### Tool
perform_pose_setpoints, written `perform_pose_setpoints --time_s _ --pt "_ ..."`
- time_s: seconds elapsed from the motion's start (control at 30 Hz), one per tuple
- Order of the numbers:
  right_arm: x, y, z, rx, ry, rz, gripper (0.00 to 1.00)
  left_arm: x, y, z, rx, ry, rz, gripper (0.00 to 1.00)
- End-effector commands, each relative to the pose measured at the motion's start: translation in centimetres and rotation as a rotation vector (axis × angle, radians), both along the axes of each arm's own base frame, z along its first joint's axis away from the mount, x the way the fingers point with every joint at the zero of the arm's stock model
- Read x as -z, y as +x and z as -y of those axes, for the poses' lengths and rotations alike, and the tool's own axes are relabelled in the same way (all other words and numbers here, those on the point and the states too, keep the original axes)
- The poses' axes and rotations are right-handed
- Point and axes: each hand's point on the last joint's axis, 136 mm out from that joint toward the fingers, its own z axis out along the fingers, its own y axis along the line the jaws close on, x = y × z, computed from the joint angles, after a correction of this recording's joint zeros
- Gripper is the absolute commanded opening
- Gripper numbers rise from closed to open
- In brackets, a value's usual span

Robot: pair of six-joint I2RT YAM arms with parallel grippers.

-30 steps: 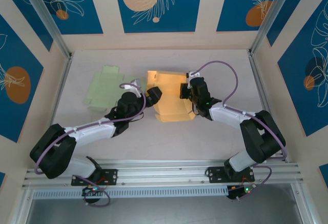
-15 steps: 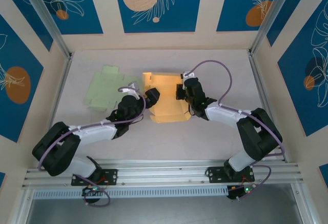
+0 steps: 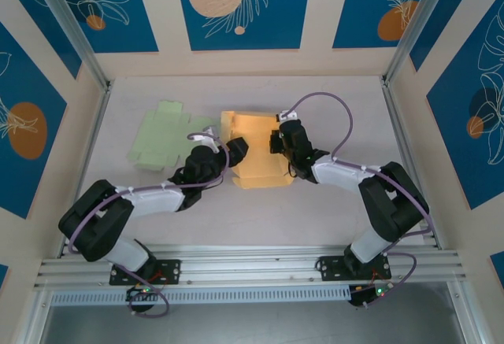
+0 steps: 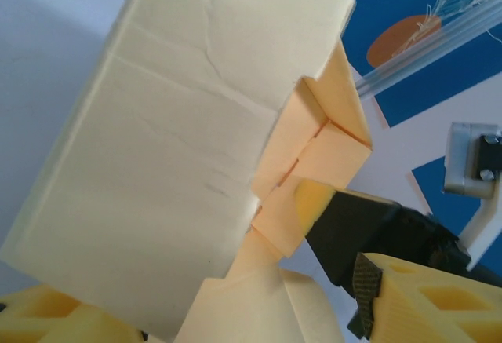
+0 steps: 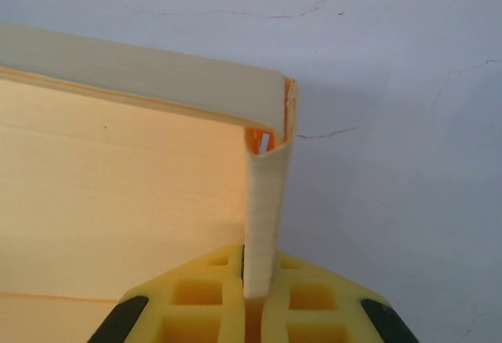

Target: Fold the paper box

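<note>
Paper box (image 3: 260,161) nudged left, right hand (image 5: 261,300) pinching its wall, left hand (image 3: 236,149) half hidden, hold unclear

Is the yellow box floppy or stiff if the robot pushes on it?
Probably bendy: the box looks like thin paper, and its wall curls where the right fingers pinch it. It is likely light too, being hollow. Wrinkles on its side suggest it creases easily.
</note>
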Motion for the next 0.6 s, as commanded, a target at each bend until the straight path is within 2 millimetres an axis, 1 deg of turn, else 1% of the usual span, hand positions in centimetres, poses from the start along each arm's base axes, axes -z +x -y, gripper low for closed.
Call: perform_pose_setpoints --time_s 0.0,0.07,0.13,0.23,0.3,0.37,0.43,0.5,0.57 --pt "2.4 -0.9 -0.4 -0.047 -0.073 -0.101 0.0 -5.8 -1.0 0.5 0.07 -0.018 0.159 0.71" --pt "2.7 -0.6 0.0 -0.028 -0.08 -0.13 0.0 -5.0 -2.0 -0.6 0.064 0.041 0.147 0.71" --pt "3.0 -0.5 0.0 -0.021 -0.081 -0.152 0.0 -4.5 -3.2 -2.2 0.052 0.086 0.147 0.71" --pt "3.4 -0.4 0.1 -0.02 -0.069 -0.181 0.0 -4.7 -5.4 -3.9 0.07 0.136 0.175 0.71" --pt "3.5 -0.4 0.3 -0.017 -0.06 -0.2 0.0 -5.4 -6.8 -4.6 0.097 0.158 0.204 0.72" --pt "3.6 -0.5 0.4 -0.016 -0.051 -0.215 0.0 -6.9 -8.1 -5.5 0.109 0.16 0.256 0.72" --pt "3.5 -0.7 0.6 -0.015 -0.045 -0.221 0.0 -8.5 -9.2 -6.8 0.095 0.177 0.314 0.72" --pt "3.4 -1.0 0.7 -0.018 -0.041 -0.224 0.0 -9.5 -9.5 -8.9 0.026 0.221 0.343 0.72" --pt "3.1 -1.3 0.6 -0.03 -0.031 -0.221 0.0 -9.5 -9.4 -11.1 -0.057 0.282 0.34 0.72"
